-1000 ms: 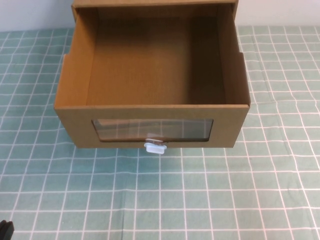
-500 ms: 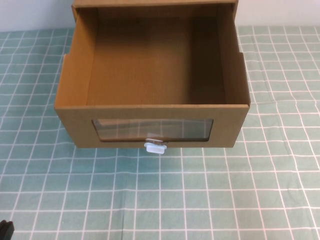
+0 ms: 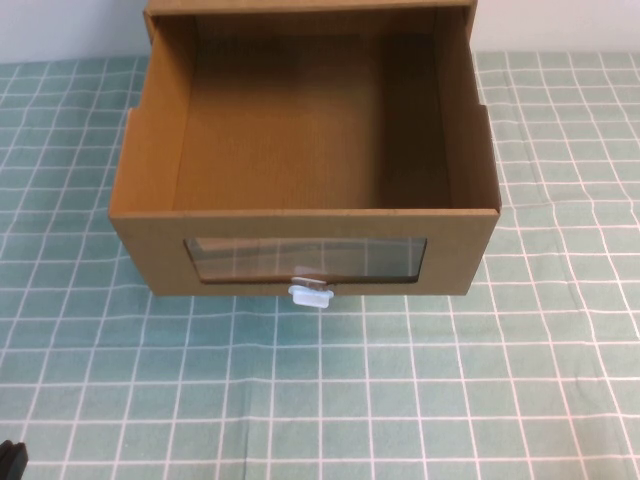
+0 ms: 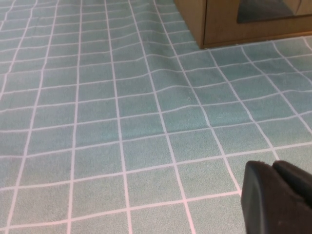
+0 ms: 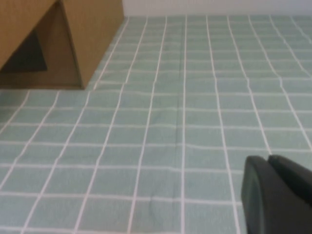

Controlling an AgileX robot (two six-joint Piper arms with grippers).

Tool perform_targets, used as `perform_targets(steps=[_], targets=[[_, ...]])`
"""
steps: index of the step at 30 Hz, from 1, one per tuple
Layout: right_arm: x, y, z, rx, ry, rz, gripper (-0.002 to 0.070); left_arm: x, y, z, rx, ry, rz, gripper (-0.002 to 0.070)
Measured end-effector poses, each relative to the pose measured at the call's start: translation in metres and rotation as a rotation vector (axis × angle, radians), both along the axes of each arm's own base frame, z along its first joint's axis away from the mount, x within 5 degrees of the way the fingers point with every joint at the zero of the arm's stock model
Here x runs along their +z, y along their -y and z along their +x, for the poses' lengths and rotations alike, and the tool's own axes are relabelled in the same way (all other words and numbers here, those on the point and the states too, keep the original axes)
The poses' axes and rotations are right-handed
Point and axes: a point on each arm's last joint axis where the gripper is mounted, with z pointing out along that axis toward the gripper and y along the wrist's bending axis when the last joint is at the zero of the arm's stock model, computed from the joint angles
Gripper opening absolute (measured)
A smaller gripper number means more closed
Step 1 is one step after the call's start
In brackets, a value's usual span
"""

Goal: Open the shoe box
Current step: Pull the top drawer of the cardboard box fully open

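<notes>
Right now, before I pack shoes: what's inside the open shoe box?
Only bare cardboard shows in the shoe box; its covered rear is hidden. Left gripper and right gripper, both shut, hang over the cloth.

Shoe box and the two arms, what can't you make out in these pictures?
- Shoe box: high view's top edge cuts off the sleeve behind the pulled-out drawer.
- Drawer floor nearest the front: hidden by the front wall, high view.
- Left gripper: jaws shut over the cloth, near left; left wrist view's edge cuts off the rest.
- Right gripper: outside the high view; jaws shut over the cloth right of the box, body cut off.
</notes>
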Motion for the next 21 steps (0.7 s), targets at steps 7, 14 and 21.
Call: perform_targets(steps=[7,14,21], targets=[[-0.0099,-0.0003,-0.0089,0.018,-0.081,-0.022,-0.0013,0.0000,0.0000,0.0000,0.000,0.000,0.000,-0.0005],[-0.0096,0.0034,-0.0100,-0.001,-0.058,-0.118,-0.0013,-0.0001,0.0000,0.0000,0.000,-0.001,0.000,-0.0005],[-0.0096,0.0034,-0.0100,-0.001,-0.058,-0.119,-0.0014,-0.0001,0.0000,0.0000,0.000,-0.001,0.000,-0.0005]])
